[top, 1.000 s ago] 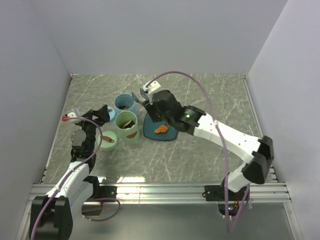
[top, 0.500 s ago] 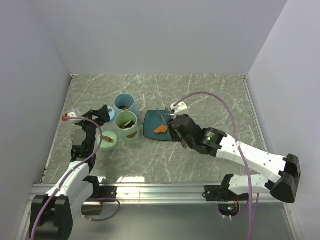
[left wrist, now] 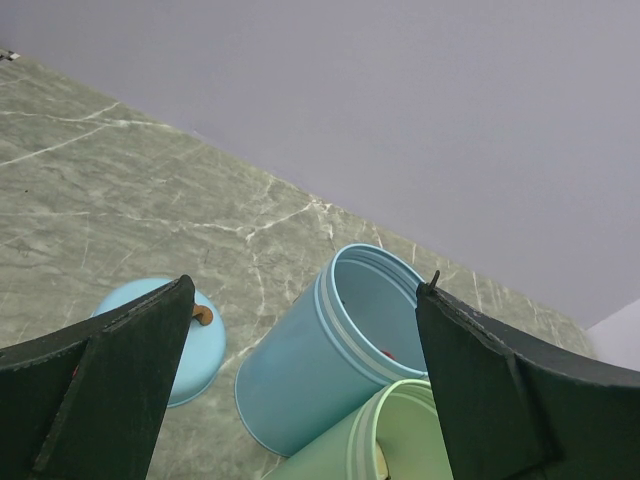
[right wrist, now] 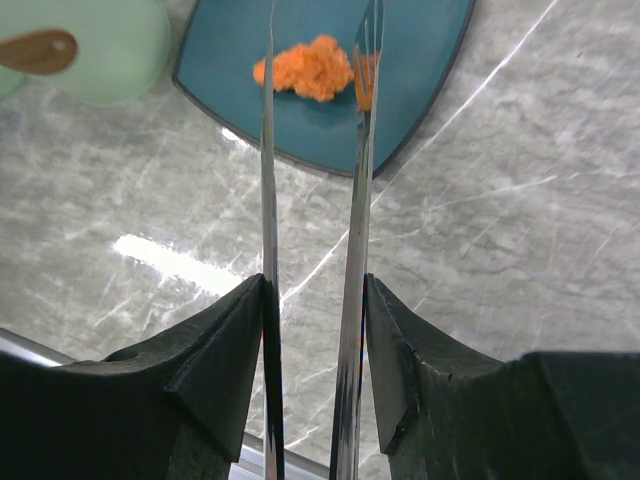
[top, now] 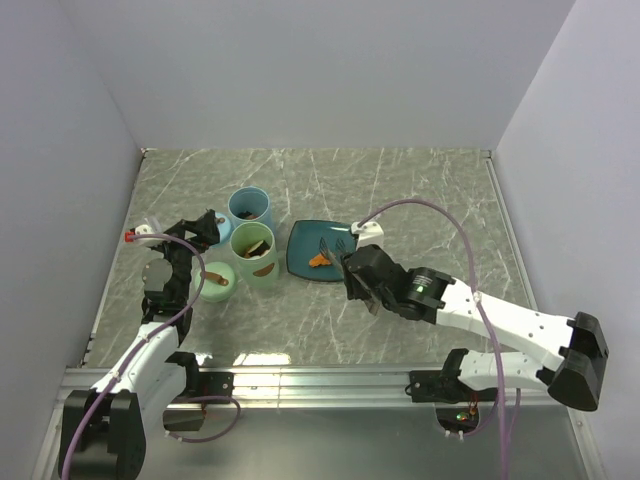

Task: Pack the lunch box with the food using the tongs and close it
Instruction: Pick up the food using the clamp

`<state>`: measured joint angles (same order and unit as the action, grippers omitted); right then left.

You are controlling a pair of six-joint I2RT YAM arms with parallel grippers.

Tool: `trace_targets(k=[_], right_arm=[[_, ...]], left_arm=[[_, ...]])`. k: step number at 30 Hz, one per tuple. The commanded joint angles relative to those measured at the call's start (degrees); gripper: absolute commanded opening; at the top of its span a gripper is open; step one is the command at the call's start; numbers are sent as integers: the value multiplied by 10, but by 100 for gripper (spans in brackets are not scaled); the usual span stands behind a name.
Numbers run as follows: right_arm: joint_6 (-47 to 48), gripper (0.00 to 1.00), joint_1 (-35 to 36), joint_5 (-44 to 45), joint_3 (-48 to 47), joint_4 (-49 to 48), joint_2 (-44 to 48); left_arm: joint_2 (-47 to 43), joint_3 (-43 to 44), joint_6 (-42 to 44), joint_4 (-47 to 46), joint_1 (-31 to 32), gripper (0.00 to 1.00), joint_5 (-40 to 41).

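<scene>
The lunch box stands open as two round tubs, a blue tub (top: 249,209) (left wrist: 335,350) and a green tub (top: 256,253) (left wrist: 400,440). An orange chunk of food (top: 320,259) (right wrist: 308,68) lies on the teal plate (top: 300,240) (right wrist: 425,60). My right gripper (top: 353,273) (right wrist: 315,290) is shut on the silver tongs (top: 330,248) (right wrist: 268,190), at the plate's near right edge. The tong tips are apart and reach over the plate, either side of the orange chunk. My left gripper (top: 203,228) (left wrist: 305,290) is open and holds nothing, just left of the blue tub.
A green lid with a wooden knob (top: 218,279) (right wrist: 90,45) lies left of the green tub. A blue lid (left wrist: 175,345) lies left of the blue tub, under my left gripper. Some food sits inside the green tub. Grey walls close in three sides.
My right arm has swung back from over the blue tub to the near side of the plate, tongs still in its grip and now aimed at the orange chunk. The left arm has stayed still.
</scene>
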<state>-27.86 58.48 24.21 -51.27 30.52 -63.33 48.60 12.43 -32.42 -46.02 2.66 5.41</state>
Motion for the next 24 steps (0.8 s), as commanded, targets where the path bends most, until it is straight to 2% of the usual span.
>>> trace_targets(k=[1, 14, 19, 24], right_arm=[[-18, 51, 5, -2, -4, -24, -23], [-31, 53, 4, -26, -5, -34, -49], [-35, 54, 3, -24, -20, -19, -82], [-47, 54, 3, -15, -24, -5, -78]], left_arm=[[-5, 7, -5, -20, -3, 99, -4], [-7, 6, -5, -19, -4, 99, -4], [-10, 6, -5, -18, -4, 99, -3], [-8, 6, -5, -19, -3, 99, -3]])
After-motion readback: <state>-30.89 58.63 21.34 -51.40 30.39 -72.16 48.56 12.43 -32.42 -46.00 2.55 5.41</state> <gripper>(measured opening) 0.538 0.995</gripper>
